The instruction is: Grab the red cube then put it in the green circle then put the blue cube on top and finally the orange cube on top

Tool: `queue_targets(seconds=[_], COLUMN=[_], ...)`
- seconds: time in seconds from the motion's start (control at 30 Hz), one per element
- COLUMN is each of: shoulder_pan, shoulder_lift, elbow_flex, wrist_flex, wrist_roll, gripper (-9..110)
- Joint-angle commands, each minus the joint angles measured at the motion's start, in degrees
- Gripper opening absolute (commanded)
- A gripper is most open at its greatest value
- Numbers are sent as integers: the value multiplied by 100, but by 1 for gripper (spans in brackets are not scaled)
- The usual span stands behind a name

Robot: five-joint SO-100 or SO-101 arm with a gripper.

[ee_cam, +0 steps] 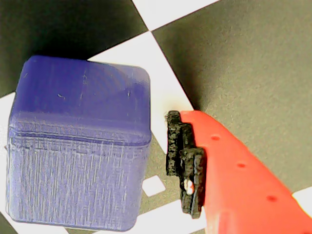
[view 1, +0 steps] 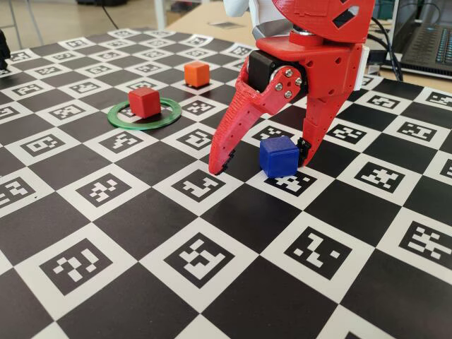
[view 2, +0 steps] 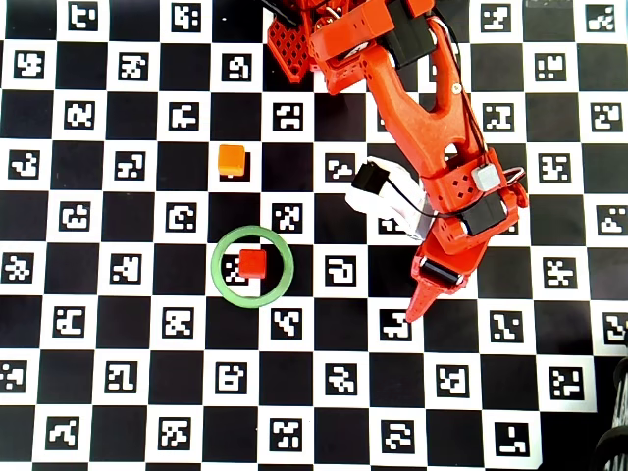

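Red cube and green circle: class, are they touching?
Apart. The overhead view shows the red cube inside the green circle, with board visible all around it.

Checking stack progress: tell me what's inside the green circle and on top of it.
Inside the green circle sits only the red cube; its top is bare. Nothing there is hidden in the overhead view.

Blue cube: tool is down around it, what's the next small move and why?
Probably close the tool on the small matte blue plastic cube. In the fixed view its open fingers straddle the cube at board level, one finger close beside it, the other well clear. The small red plastic cube already sits inside the thin green ring, so blue stacks next.
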Motion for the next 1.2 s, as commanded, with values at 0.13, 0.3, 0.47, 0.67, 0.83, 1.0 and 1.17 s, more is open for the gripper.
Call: queue_targets(seconds=[0.13, 0.3, 0.47, 0.67, 0.83, 1.0, 1.17], shoulder_pan=[88, 132, 132, 132, 141, 448, 1160], shoulder_lift=[229, 299, 360, 677, 1283, 1652, 1837], elbow_flex=[-316, -246, -229, -79, -88, -598, -642], wrist_flex=[18, -26, -26, 114, 589, 1846, 2681], wrist_roll=[44, 35, -141, -729, -1573, -2355, -3384], gripper=[22, 13, 12, 11, 10, 10, 10])
